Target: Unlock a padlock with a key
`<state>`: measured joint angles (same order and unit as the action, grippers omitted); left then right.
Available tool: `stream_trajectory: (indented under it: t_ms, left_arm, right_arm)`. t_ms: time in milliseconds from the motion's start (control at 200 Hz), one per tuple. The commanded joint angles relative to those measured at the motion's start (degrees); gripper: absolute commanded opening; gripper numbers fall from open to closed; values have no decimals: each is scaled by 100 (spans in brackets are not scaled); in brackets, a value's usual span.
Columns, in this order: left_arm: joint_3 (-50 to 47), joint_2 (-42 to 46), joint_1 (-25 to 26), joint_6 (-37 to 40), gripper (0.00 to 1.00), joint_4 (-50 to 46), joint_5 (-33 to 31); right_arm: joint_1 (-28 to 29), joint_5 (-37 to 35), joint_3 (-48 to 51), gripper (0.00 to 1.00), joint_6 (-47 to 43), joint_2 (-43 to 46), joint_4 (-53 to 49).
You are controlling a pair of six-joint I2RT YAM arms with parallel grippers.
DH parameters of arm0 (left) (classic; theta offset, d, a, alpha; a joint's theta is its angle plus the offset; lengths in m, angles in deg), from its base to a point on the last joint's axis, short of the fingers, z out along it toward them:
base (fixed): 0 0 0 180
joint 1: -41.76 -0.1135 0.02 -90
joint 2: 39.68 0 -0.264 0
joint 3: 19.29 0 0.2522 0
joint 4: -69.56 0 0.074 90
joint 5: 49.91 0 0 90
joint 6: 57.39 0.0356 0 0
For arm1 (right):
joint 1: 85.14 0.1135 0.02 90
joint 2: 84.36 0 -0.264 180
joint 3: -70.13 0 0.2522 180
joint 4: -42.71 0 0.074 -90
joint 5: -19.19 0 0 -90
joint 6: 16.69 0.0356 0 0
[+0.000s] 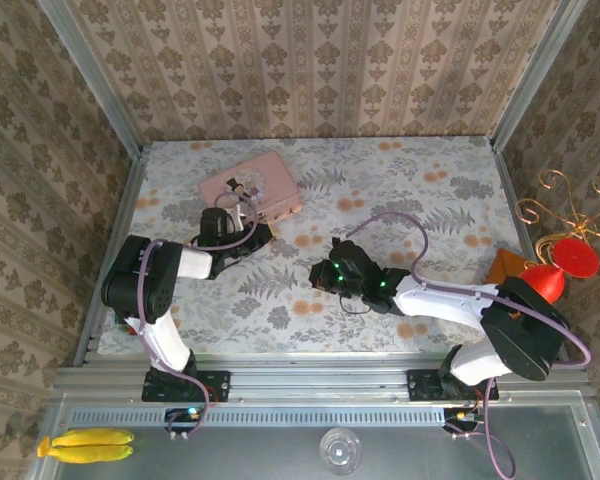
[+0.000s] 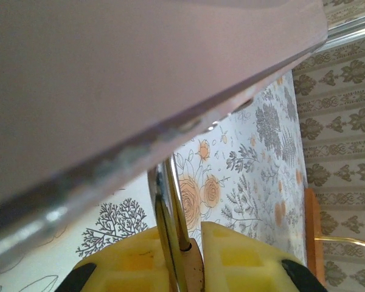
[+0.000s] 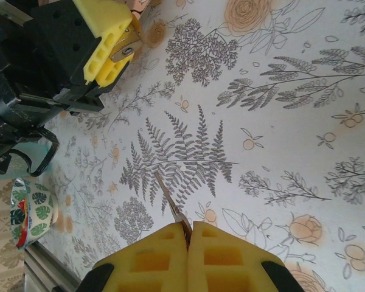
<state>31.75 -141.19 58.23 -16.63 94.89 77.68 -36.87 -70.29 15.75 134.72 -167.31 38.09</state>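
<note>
Brass-gold padlock (image 2: pixel 192 267) sits clamped between the yellow pads (image 2: pixel 140 258) of the left pincer (image 2: pixel 193 246), body pinched edge-on, thin silver shackle (image 2: pixel 166 201) sticking up out of the grip toward the pink tin (image 1: pixel 252 185). In the left wrist view the shackle top reaches the tin's lower edge; cannot tell if it touches. From above, the left pincer is just at the near edge of the tin, left of centre on the floral surface (image 1: pixel 430 190). The right pincer (image 3: pixel 188 234) has its pads pressed together on a key (image 3: pixel 169 198); only the thin silver blade shows, poking out of the pad seam, angled over a grey fern print. The key tip is well apart from the padlock, with bare surface between them. The right pincer is mid-surface, pointing left toward the left pincer. In the right wrist view the padlock shows as a brass bit between the left pads. A leaf-pattern cup (image 3: pixel 30 210) stands off the surface edge. A red ornament (image 1: pixel 565 262) on a gold wire stand is at far right, bananas (image 1: pixel 85 445) on the near ledge.
</note>
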Motion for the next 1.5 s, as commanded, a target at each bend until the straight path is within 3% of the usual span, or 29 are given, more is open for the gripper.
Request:
stream_trajectory:
  t_ms: [0,260,440,610,1495]
  left_arm:
    - [-191,45,-12,-602,0,-59,640]
    - [-398,-296,15,-1700,0,1224,1089]
    - [-370,-278,101,-1662,0,1117,1089]
    - [-352,-186,133,-1581,0,969,1068]
    - [-326,-167,184,-1554,0,948,1111]
  right_arm:
    - [42,140,-102,0,302,-211,388]
    - [42,561,-390,0,700,-845,856]
    - [24,457,-680,0,967,-1170,753]
    - [-85,535,-791,0,1322,-1546,1334]
    - [-484,734,-1253,0,1778,-2431,2599]
